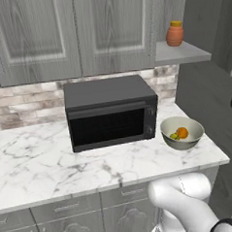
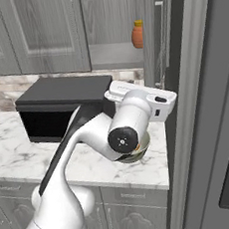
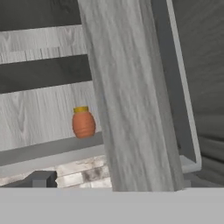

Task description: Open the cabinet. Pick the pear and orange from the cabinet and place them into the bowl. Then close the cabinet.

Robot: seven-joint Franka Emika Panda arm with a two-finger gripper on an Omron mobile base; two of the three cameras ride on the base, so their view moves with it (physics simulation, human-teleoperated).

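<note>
The white marble table (image 1: 38,164) runs below a brick backsplash and carries a black microwave (image 1: 111,111) standing toward the back, near the wall. Just beside the microwave's right end, near the table's right edge, sits the bowl (image 1: 181,133), directly on the marble; the orange (image 1: 182,132) and the pear (image 1: 174,136) lie inside it, touching. Higher up, the cabinet's grey inner shelf (image 1: 182,53) bears a terracotta jar (image 1: 174,33) with a yellow lid, upright.

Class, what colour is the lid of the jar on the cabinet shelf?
The jar has a yellow lid on a terracotta body, clearest in the hand view.
</note>
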